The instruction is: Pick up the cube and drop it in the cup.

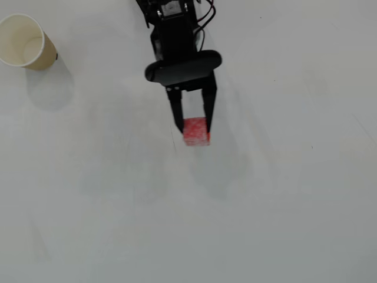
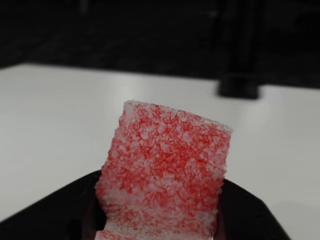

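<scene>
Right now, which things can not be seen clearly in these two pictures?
- The cup: the overhead view's left edge touches its rim; it is absent from the wrist view.
- The cube: the wrist view's bottom edge cuts its lower part.
- Whether the cube is lifted or on the table: neither view settles it.
- The pincer: in the wrist view, only dark fingers flanking the cube show.

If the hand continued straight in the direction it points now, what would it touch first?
The hand points toward the bottom of the overhead view and already has the cube between its fingers. Beyond that, only bare table shows. The cup stands far off that line.
</scene>
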Motion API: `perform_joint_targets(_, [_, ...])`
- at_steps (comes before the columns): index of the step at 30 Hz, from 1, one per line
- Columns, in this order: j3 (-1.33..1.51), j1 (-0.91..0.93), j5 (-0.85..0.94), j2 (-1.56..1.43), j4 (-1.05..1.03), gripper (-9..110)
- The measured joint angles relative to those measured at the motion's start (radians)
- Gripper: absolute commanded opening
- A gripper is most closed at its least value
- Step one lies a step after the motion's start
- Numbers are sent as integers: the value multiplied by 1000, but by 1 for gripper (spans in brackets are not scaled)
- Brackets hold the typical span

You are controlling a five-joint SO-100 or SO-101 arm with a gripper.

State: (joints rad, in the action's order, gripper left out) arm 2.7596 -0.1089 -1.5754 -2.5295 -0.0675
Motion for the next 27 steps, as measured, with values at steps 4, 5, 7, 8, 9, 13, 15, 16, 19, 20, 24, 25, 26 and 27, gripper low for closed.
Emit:
perform_joint_targets(4, [0, 78, 0, -8, -6, 0])
perform_joint_targets(5, [0, 106, 0, -8, -14, 0])
perform_joint_targets(7, [0, 161, 0, -8, -35, 0])
perform_joint_targets(8, [0, 187, 0, -15, -44, 0])
perform_joint_targets(9, [0, 215, 0, -25, -54, 0])
perform_joint_targets(13, [0, 331, 0, -84, -98, 0])
perform_joint_targets(15, [0, 390, 0, -112, -112, 0])
perform_joint_targets(16, [0, 419, 0, -123, -114, 0])
perform_joint_targets(19, [0, 505, 0, -156, -130, 0])
perform_joint_targets(20, [0, 534, 0, -166, -130, 0])
perform_joint_targets(24, [0, 655, 11, -202, -130, 0])
perform_joint_targets(25, [0, 684, 15, -210, -130, 0])
perform_joint_targets(26, [0, 713, 20, -216, -130, 0])
perform_joint_targets(27, [0, 742, 23, -224, -130, 0])
